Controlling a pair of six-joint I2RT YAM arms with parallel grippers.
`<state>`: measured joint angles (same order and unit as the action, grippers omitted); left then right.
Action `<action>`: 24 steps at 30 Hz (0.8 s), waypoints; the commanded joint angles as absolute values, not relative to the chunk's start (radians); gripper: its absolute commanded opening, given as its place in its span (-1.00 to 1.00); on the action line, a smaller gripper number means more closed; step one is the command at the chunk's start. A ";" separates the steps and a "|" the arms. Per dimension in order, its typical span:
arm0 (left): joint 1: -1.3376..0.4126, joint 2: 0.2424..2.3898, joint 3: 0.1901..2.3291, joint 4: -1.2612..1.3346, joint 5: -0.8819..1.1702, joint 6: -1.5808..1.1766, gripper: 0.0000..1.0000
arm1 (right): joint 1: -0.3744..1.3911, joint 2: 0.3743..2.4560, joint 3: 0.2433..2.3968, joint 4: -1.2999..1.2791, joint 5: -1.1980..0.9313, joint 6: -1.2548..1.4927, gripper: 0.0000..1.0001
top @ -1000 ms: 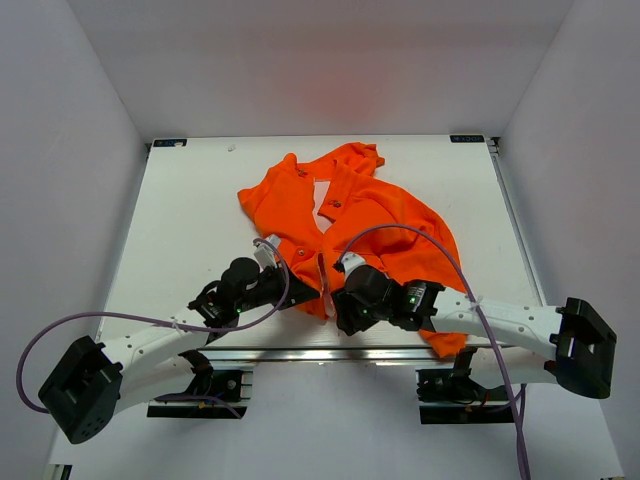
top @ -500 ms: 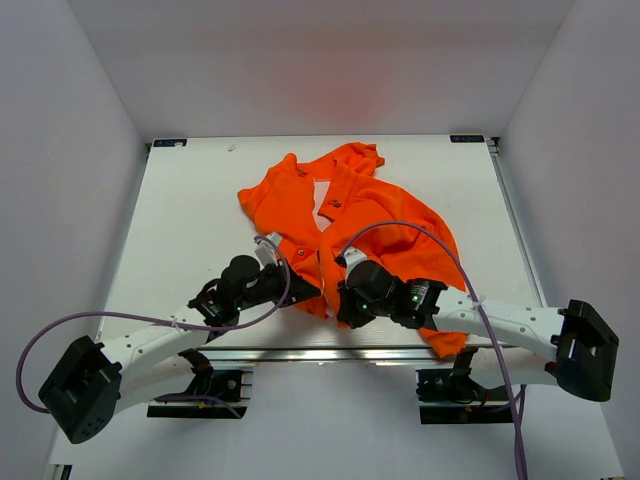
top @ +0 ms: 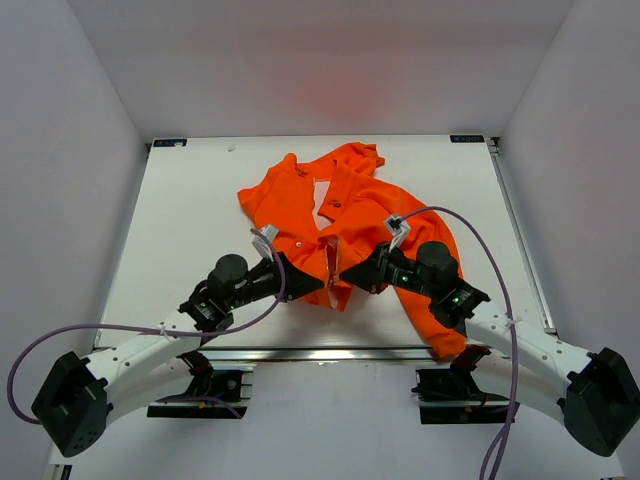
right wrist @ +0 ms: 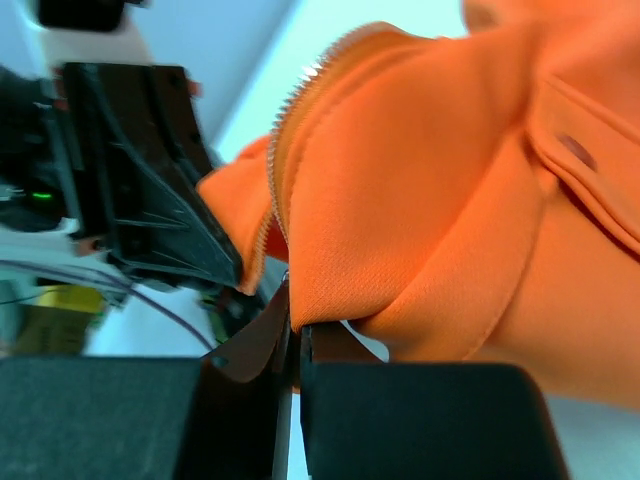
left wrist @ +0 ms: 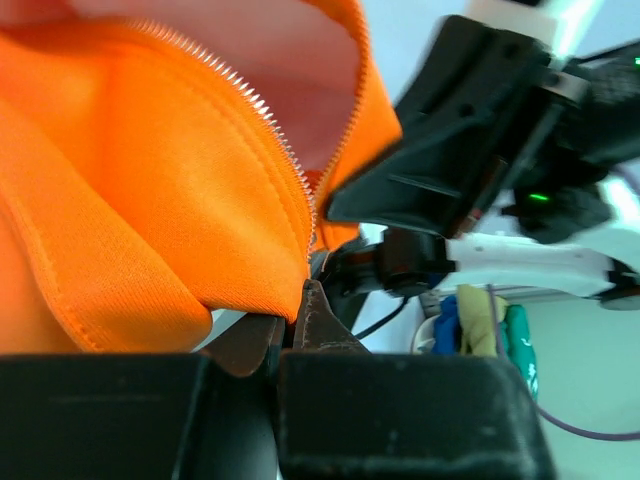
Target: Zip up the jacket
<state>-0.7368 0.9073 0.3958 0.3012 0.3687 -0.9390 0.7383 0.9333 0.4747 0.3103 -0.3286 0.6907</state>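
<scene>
The bright orange jacket [top: 340, 205] lies rumpled on the white table, its front open along the zipper. My left gripper [top: 318, 287] is shut on the jacket's left front hem; in the left wrist view the orange fabric [left wrist: 150, 210] and its white zipper teeth [left wrist: 262, 120] run down into the closed jaws. My right gripper [top: 347, 278] is shut on the right front hem; in the right wrist view the fabric [right wrist: 420, 210] and zipper teeth [right wrist: 290, 110] are pinched between the jaws. The two grippers face each other, a few centimetres apart, holding the hem lifted.
The white table [top: 190, 220] has a metal rail along its near edge [top: 330, 352]. Purple cables [top: 470, 225] loop over both arms. White walls enclose the table on three sides. The other gripper's black body fills part of each wrist view [left wrist: 480, 130].
Both arms have risen and turned and now point at each other. The right arm moved most, upward. The jacket's lower hem has been pulled up between the grippers.
</scene>
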 commanded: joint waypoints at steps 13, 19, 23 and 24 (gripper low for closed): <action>-0.739 0.841 0.422 0.514 0.238 -0.937 -1.00 | 0.638 1.003 0.442 0.919 -0.698 0.848 -1.00; -0.741 0.845 0.457 0.508 0.227 -0.907 -1.00 | 0.630 1.014 0.463 0.942 -0.723 0.856 -1.00; -0.741 0.865 0.448 0.581 0.241 -0.923 -1.00 | 0.630 1.037 0.469 0.966 -0.719 0.854 -1.00; -0.741 0.870 0.451 0.589 0.239 -0.926 -1.00 | 0.630 1.045 0.469 0.976 -0.718 0.856 -1.00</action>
